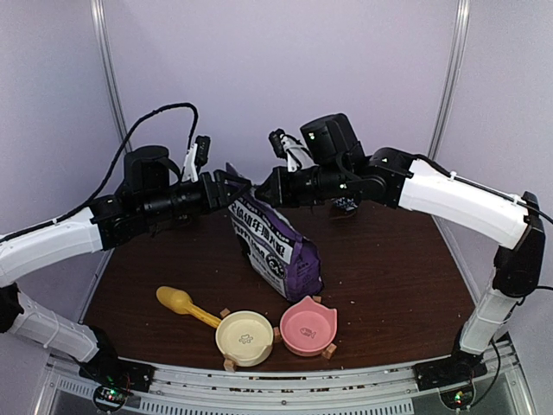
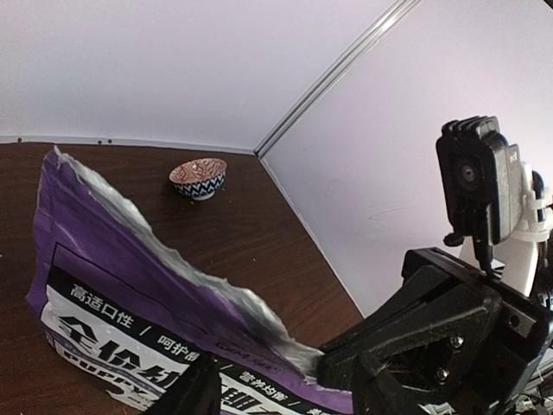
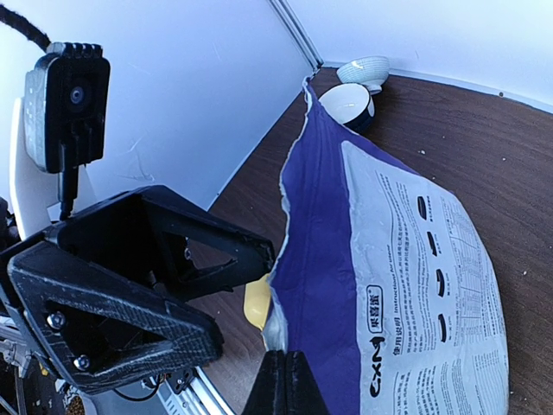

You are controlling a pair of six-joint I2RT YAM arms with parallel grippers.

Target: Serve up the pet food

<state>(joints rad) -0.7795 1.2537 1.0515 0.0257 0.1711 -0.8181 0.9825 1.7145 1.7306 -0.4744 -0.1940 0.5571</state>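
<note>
Standing upright near the middle of the dark table is the purple bag, w/ its top torn open and a silver lining along the ragged edge. The kibble itself is hidden, because no view looks inside the bag.

The R gripper is at the top edge of the bag. In the R wrist view its fingers are pressed together w/ the edge of the bag pinched btw. them.

The L gripper is just beside the same top edge, on the other side, facing the R one. Its fingers stand partly apart w/ a clear gap. One tip is at the bag's edge, but I cannot tell if the foil is already btw. them.

In front of the bag, near the arm bases, a yellow scoop lies left of a cream bowl, and a pink bowl sits just beside the cream one. A small patterned bowl stands far back, near the wall, well apart from the bag.
</note>
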